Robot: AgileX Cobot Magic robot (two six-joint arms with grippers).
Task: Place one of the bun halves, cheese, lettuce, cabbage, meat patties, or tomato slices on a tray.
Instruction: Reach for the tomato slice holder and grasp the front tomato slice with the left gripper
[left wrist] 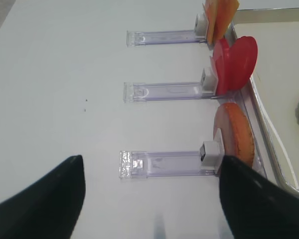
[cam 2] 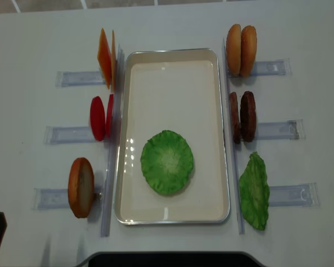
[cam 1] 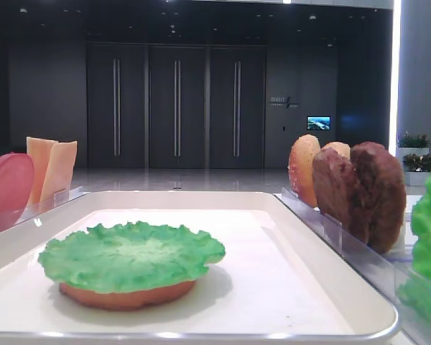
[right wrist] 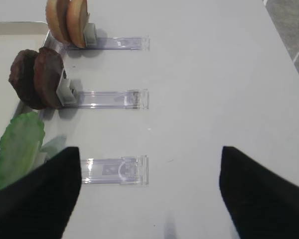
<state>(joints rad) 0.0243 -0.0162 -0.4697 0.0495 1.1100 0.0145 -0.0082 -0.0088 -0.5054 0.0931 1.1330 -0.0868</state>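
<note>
Tomato slices (cam 2: 101, 117) are standing just left of the tray (cam 2: 172, 211), where lettuce (cam 2: 167, 162) is lying. I am holding both tools, left (left wrist: 152, 199) and right (right wrist: 149, 194), wide open; I should be pinching one slice squarely across its faces.

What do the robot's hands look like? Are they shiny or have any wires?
Only the fingers show. The left hand has two plain black fingers, matte and wedge-shaped. The right hand has the same black fingers. No wires, markings or arms are visible.
</note>
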